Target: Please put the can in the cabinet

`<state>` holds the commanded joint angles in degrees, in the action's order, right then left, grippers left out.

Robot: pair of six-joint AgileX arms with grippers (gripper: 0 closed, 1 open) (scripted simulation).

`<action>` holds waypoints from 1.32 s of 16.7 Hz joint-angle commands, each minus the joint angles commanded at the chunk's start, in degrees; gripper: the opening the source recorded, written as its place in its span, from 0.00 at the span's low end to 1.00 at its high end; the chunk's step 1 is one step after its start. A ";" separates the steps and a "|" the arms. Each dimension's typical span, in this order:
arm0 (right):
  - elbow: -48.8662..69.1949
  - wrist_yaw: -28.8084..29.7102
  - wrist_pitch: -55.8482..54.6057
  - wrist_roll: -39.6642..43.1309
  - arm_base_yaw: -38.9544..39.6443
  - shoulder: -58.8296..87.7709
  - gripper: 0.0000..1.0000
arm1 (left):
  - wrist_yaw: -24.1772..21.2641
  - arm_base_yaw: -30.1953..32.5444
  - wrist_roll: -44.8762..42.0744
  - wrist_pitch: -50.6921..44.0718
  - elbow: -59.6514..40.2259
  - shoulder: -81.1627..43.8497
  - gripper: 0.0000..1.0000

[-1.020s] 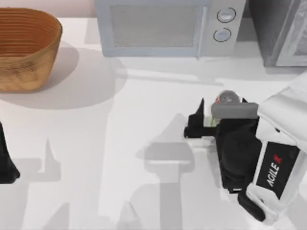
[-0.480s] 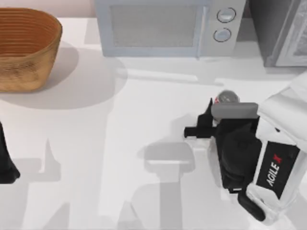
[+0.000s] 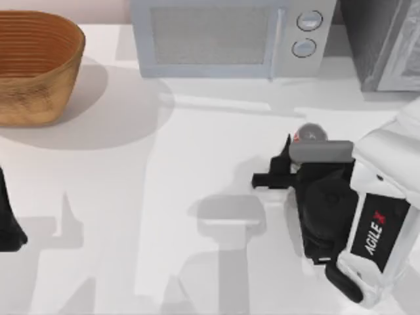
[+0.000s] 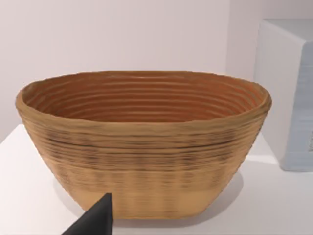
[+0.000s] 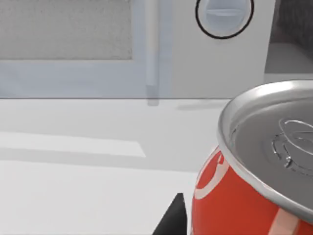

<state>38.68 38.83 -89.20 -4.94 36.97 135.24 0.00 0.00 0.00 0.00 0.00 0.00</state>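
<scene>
The can (image 3: 310,134) stands on the white table at the right, its silver top showing past my right arm's grey wrist block. In the right wrist view the red can (image 5: 244,205) is very close, and one black fingertip (image 5: 172,221) rests against its side. My right gripper (image 3: 295,154) is shut on the can, low over the table. The cabinet (image 3: 384,42), dark grey and speckled with a paler door panel, stands at the back right, behind the can. My left gripper (image 3: 8,226) is parked open at the table's left edge.
A light grey microwave (image 3: 230,36) with two round knobs stands at the back middle, left of the cabinet. A woven wooden basket (image 3: 36,65) sits at the back left and faces the left wrist camera (image 4: 142,142).
The right gripper's visible finger slid toward the can, narrowing the jaws. Over the last half second nothing has moved. The left arm has stayed still.
</scene>
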 joint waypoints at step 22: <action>1.37 -0.42 38.72 -0.41 0.10 -37.01 0.00 | 0.00 0.00 0.00 0.00 0.00 0.00 1.00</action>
<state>40.05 38.41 -50.48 -5.35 37.07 98.23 0.00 0.00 0.00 0.00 0.00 0.00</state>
